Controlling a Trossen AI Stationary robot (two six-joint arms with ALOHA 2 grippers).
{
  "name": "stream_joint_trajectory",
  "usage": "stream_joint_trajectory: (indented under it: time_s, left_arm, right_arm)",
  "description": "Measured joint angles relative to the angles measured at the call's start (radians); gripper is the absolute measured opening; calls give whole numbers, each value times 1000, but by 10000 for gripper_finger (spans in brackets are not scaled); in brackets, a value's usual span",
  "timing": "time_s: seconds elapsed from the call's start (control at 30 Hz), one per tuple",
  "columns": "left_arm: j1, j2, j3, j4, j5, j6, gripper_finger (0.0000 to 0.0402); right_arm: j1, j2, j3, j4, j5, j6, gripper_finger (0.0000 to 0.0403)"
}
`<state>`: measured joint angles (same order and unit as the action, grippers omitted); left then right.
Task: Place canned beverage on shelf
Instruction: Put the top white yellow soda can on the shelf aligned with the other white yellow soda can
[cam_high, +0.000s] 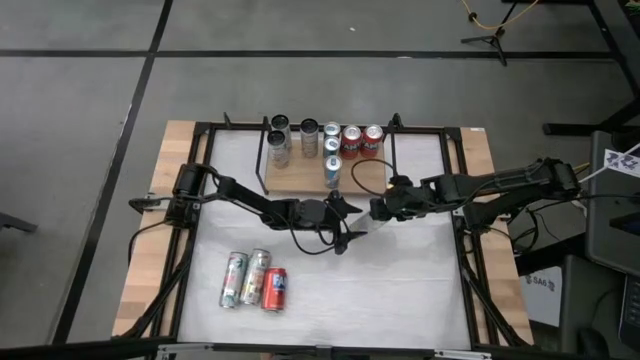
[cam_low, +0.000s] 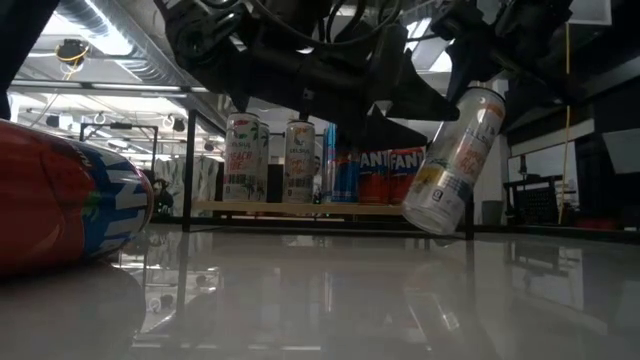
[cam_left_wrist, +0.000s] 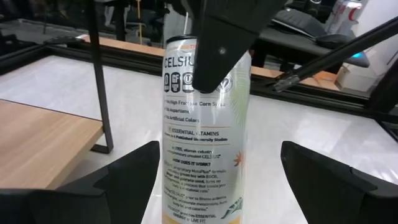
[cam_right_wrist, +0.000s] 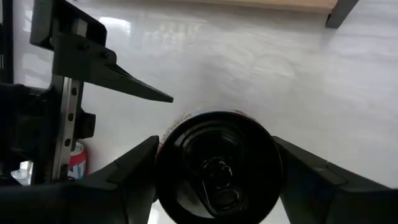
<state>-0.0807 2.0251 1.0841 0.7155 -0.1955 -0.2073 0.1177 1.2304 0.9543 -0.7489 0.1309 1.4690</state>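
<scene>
A white canned beverage (cam_left_wrist: 202, 143) hangs tilted over the middle of the table, with my right gripper (cam_high: 384, 209) shut on it. My left gripper (cam_high: 349, 223) is open. It reaches in level from the table's left, and its fingers (cam_left_wrist: 130, 177) stand on either side of the can's lower body without touching it. The shelf (cam_high: 300, 181), a light-wood board with black rod uprights, lies just beyond toward the far edge. Several upright cans (cam_high: 328, 141) stand on its back part. My right gripper pinches the can's upper end (cam_right_wrist: 166, 148), just below the lid, between its two fingers (cam_right_wrist: 134, 168), one on each side of the wall. The fingers come from above, slanting down from the table's right. The can (cam_low: 455, 160) hangs tilted below them, its bottom clear of the table.
Three cans (cam_high: 255, 280) lie on their sides at the near left of the white tabletop; the red one (cam_low: 60, 200) fills the low view's left. Black frame rails (cam_high: 462, 200) run along the table's edges. The shelf's front strip (cam_high: 355, 181) is bare wood except for one blue-silver can.
</scene>
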Motion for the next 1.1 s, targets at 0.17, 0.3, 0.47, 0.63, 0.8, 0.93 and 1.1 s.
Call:
stream_joint_trajectory:
  time_s: [0.17,0.3,0.47,0.63,0.8,0.93,1.1]
  left_arm:
    - [2,0,0,1,0,0,330]
    - [2,0,0,3,-1,0,330]
    - [2,0,0,3,-1,0,330]
    - [2,0,0,3,-1,0,330]
    - [2,0,0,3,-1,0,330]
    - [2,0,0,3,-1,0,330]
    - [2,0,0,15,0,0,330]
  right_arm:
    - [0,0,0,7,-3,25,264]
    - [0,0,0,68,-3,27,264]
    - [0,0,0,112,-3,48,264]
    - [0,0,0,120,-3,74,264]
    - [0,0,0,131,-3,82,264]
    - [0,0,0,141,-11,99,264]
    - [0,0,0,161,-11,99,264]
